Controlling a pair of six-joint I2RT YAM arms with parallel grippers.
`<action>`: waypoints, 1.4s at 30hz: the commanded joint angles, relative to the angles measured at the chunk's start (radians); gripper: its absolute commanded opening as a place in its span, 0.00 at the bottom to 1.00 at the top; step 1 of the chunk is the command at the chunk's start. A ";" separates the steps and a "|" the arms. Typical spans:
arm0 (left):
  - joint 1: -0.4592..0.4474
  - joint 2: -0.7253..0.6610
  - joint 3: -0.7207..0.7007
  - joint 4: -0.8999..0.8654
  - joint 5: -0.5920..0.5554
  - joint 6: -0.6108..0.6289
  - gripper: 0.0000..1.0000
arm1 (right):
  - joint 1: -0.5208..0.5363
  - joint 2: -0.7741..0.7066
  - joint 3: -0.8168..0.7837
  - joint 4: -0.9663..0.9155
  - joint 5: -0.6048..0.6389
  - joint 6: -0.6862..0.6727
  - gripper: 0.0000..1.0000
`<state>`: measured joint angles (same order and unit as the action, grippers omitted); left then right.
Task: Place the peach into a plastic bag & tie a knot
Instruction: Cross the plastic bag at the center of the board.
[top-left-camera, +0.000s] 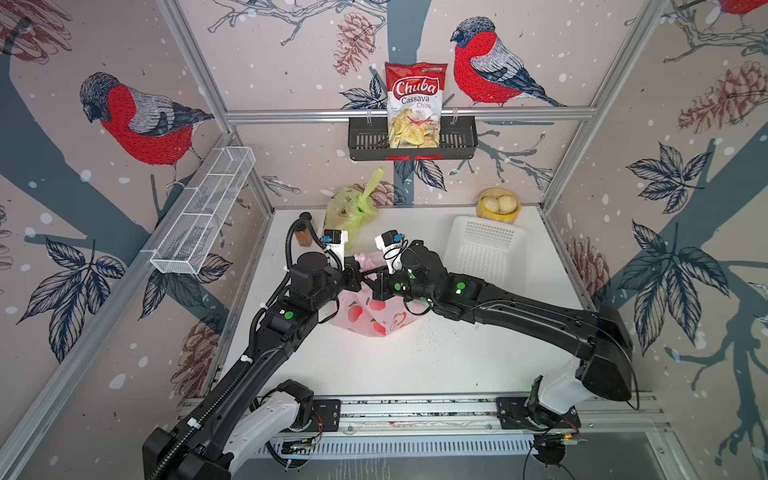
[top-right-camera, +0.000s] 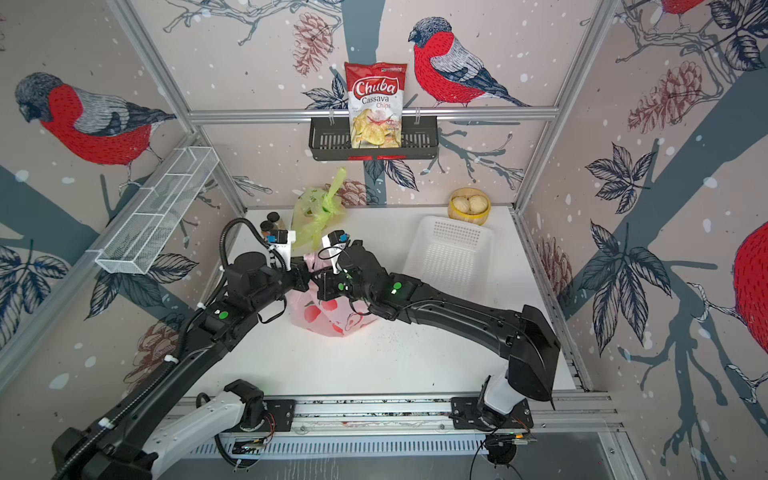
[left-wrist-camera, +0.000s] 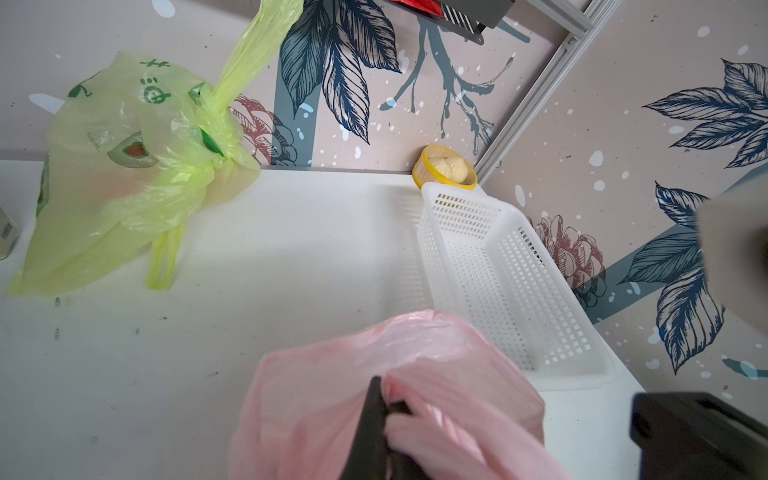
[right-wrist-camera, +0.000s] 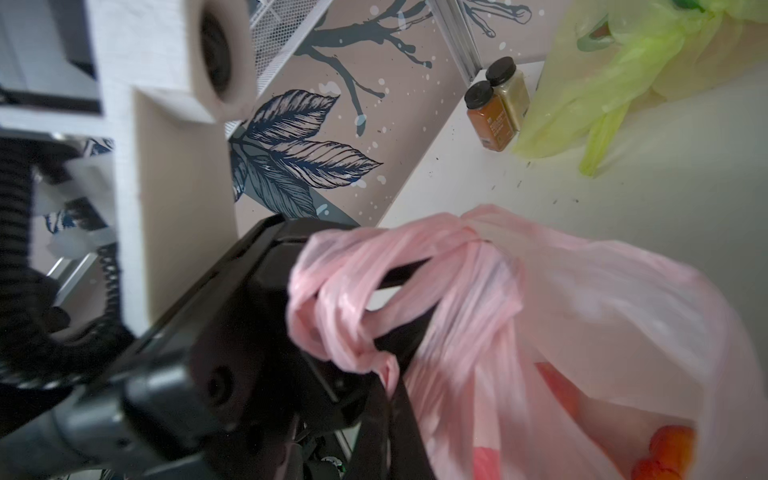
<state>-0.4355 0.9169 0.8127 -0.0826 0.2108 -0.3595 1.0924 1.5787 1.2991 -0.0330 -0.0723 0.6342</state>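
The pink plastic bag (top-left-camera: 370, 313) (top-right-camera: 332, 318), printed with red peaches, stands mid-table between both arms. My left gripper (top-left-camera: 360, 271) (left-wrist-camera: 384, 411) is shut on a twisted pink handle at the bag's top. My right gripper (top-left-camera: 371, 277) (right-wrist-camera: 390, 386) meets it tip to tip and is shut on another pink handle strand. In the right wrist view, the handle loops (right-wrist-camera: 353, 299) are wound round the left gripper's dark fingers (right-wrist-camera: 405, 274). An orange-red shape (right-wrist-camera: 669, 451) shows through the bag's wall. I cannot tell whether it is the peach or a print.
A knotted green bag (top-left-camera: 353, 208) and spice jars (top-left-camera: 305, 235) sit at the back left. A white basket (top-left-camera: 486, 249) and a bamboo steamer with buns (top-left-camera: 498, 205) are at the back right. A chips bag (top-left-camera: 413, 104) stands in a black wall rack, and a wire shelf (top-left-camera: 203, 212) hangs left.
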 joint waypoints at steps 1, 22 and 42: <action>0.001 0.002 0.017 0.066 0.069 0.003 0.00 | -0.031 -0.013 -0.039 -0.016 0.012 0.008 0.00; 0.011 0.026 0.058 -0.014 0.150 0.019 0.14 | -0.073 -0.022 -0.074 0.048 -0.101 0.003 0.00; 0.010 0.067 0.091 -0.063 0.120 0.030 0.52 | -0.095 -0.003 -0.074 0.070 -0.167 0.002 0.00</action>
<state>-0.4271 0.9768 0.8902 -0.1680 0.3367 -0.3332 0.9905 1.5742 1.2163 0.0238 -0.2249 0.6502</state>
